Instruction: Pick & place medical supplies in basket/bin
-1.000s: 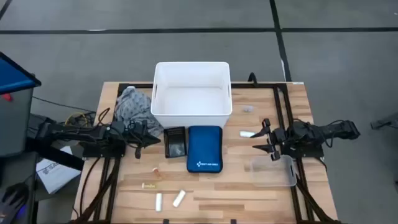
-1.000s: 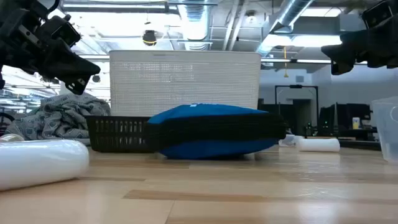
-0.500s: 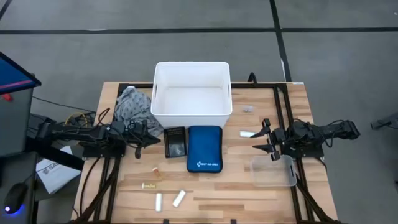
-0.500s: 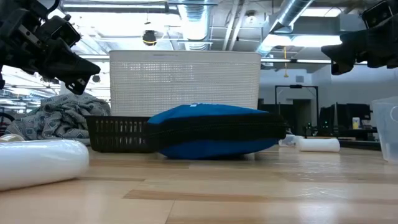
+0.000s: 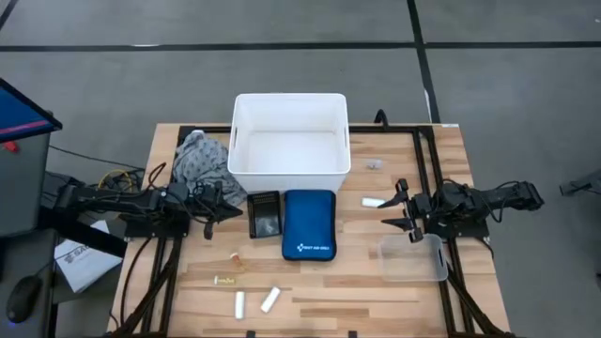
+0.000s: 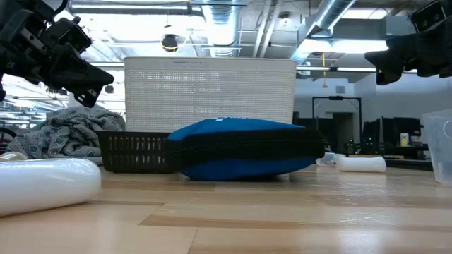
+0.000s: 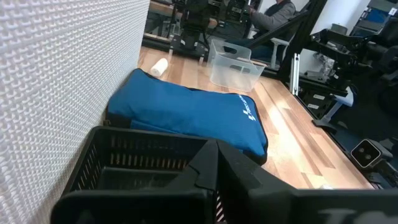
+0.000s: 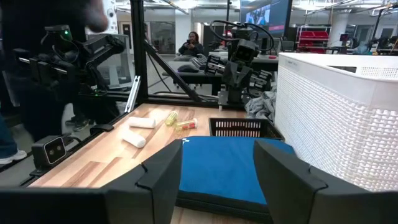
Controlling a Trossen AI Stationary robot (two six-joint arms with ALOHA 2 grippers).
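Note:
The grey-and-white patterned cloth (image 5: pixel 200 160) lies bunched on the table, left of the white bin (image 5: pixel 246 141). One white roll (image 5: pixel 374 202) lies right of the blue pouch (image 5: pixel 308 223). Two more rolls (image 5: pixel 240 303) (image 5: pixel 270 299) lie near the table's near edge. Two small capped vials lie just beyond them. My left gripper (image 5: pixel 228 202) hovers shut beside the small black basket (image 5: pixel 265 214), its fingers closed together in the left wrist view (image 7: pixel 217 165). My right gripper (image 5: pixel 399 211) hovers open near the single roll, holding nothing (image 8: pixel 217 158).
A clear plastic container (image 5: pixel 413 258) stands at the table's right, under my right arm. The black basket and the blue pouch lie side by side before the bin. Bare wood shows between the pouch and the near rolls. A person (image 8: pixel 194 43) sits in the room behind.

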